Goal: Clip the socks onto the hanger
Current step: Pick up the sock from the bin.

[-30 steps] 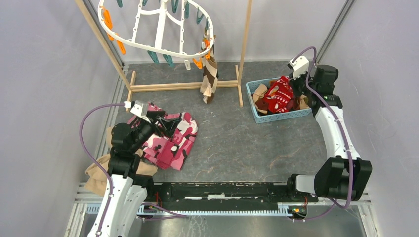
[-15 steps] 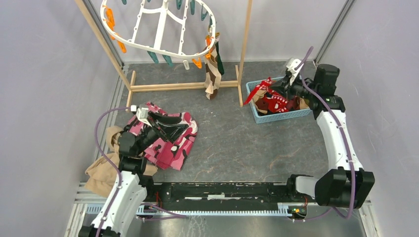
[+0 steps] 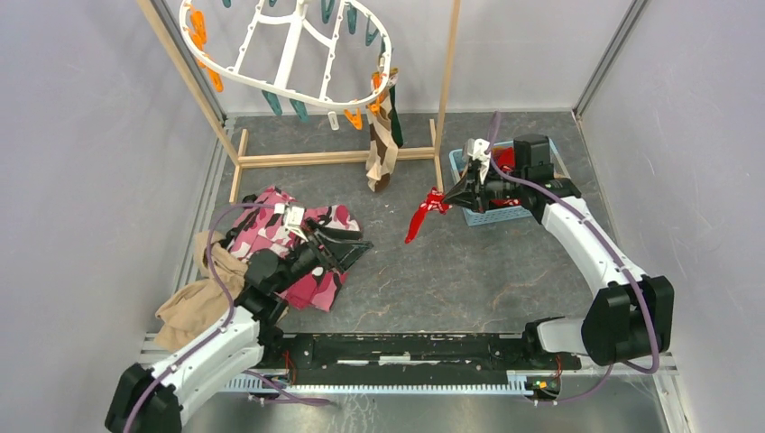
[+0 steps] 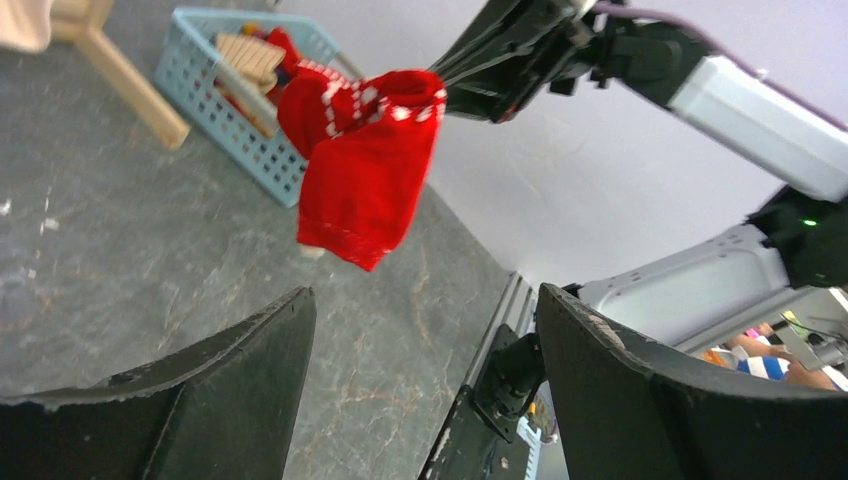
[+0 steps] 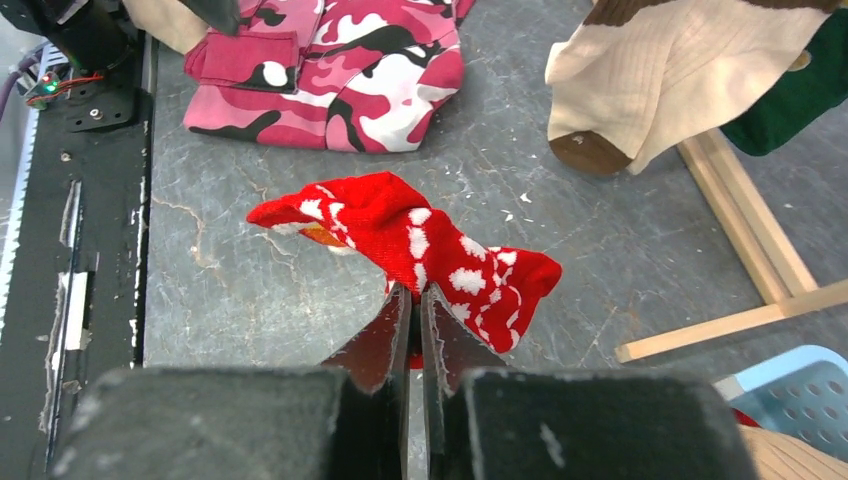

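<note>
Transport step, I reckon: right gripper (image 5: 414, 295) clamped on red sock (image 5: 420, 235) over counter centre. Left gripper (image 4: 422, 300) gaping, empty. Next needs sock raised to free clip on hanger (image 3: 291, 54), far-left corner.

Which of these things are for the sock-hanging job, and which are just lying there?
For the job: red sock in the right tool; white hanger; brown-and-cream sock hanging from it; blue basket.
Just lying about: pink camouflage garment; tan cloth.

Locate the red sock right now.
Top view, right of centre: the red sock dangles from the right claw, just left of the blue basket.
</note>
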